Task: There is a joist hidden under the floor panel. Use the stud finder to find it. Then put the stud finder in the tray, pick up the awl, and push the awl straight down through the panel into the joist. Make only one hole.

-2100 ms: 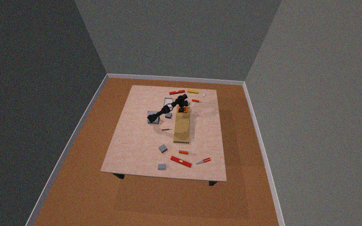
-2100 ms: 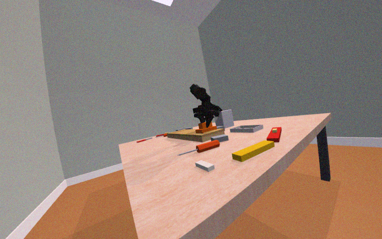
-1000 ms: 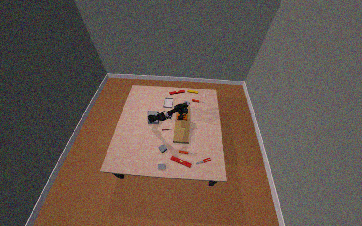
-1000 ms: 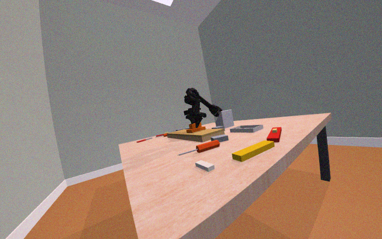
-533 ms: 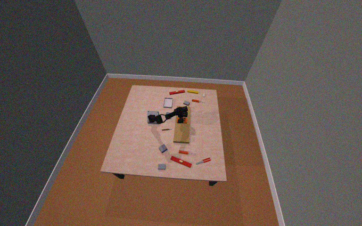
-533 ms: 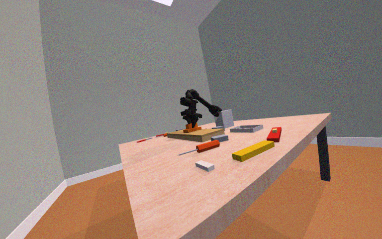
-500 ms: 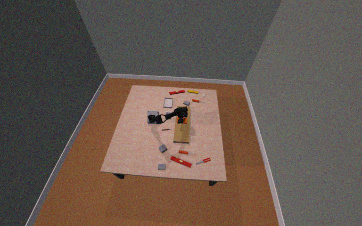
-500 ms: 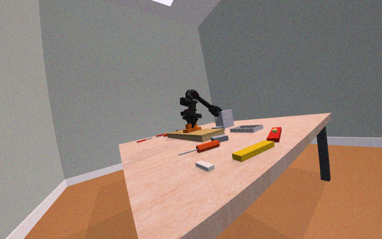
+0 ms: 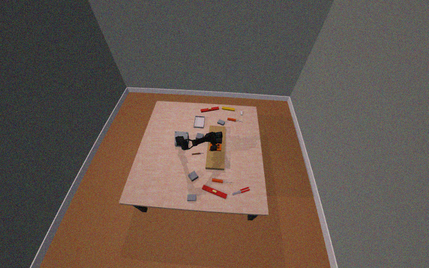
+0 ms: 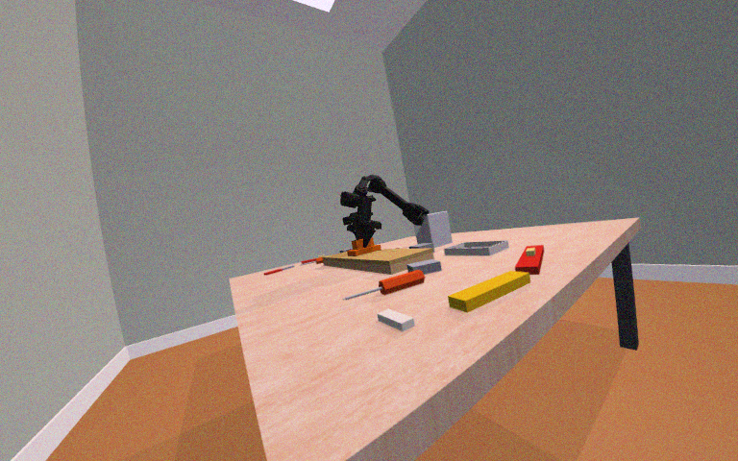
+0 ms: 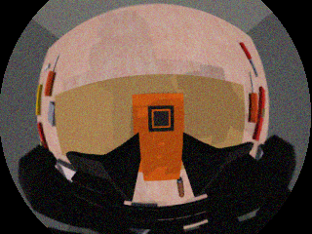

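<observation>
My gripper [image 9: 215,147] [image 10: 363,243] [image 11: 159,133] is shut on the orange stud finder [image 9: 219,148] [image 10: 355,252] [image 11: 158,161], which is upright between the fingers near the middle of the floor panel [image 9: 215,161] [image 10: 375,262] [image 11: 88,117]. Whether it touches the panel cannot be told. The square display on the stud finder is dark in the wrist view. The awl [image 9: 196,153] [image 11: 180,187], brown-handled, lies on the table on the arm's base side of the panel. The grey tray [image 9: 194,121] [image 10: 462,252] stands beyond one end of the panel. The joist is hidden.
A grey block [image 9: 220,122] [image 10: 427,266], an orange screwdriver [image 9: 232,119] [image 10: 401,281], a red level [image 9: 205,109] [image 10: 528,265] and a yellow bar [image 9: 228,108] [image 10: 489,291] lie on the tray's side. Another red level [image 9: 206,189], pliers [image 9: 244,190] and more grey blocks lie past the panel's other end.
</observation>
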You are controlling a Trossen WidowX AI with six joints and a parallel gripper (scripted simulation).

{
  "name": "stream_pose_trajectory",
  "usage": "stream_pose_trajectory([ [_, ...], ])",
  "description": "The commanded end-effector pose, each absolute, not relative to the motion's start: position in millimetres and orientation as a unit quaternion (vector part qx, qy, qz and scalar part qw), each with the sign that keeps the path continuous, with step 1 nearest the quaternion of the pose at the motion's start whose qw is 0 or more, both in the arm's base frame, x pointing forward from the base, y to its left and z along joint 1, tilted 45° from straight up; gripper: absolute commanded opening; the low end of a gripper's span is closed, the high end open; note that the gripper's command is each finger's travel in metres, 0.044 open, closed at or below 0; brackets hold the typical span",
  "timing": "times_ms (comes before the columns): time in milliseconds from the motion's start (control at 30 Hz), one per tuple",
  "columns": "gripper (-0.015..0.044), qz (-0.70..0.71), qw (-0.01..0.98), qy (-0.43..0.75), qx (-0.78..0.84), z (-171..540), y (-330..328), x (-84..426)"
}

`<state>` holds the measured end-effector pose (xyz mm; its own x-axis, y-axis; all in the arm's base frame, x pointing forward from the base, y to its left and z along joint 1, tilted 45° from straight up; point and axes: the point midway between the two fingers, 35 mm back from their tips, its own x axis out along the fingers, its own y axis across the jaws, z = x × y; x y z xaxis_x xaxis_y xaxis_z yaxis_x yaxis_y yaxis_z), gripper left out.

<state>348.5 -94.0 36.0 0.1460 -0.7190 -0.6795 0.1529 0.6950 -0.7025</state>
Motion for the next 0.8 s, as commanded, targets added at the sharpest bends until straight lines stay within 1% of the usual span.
stream_pose_trajectory([
  [0,0.0000,-0.304,0.716,0.578,-0.246,45.6,-103.6,345.9],
  [767,0.0000,-0.305,0.716,0.578,-0.247,101.7,-158.7,334.3],
])
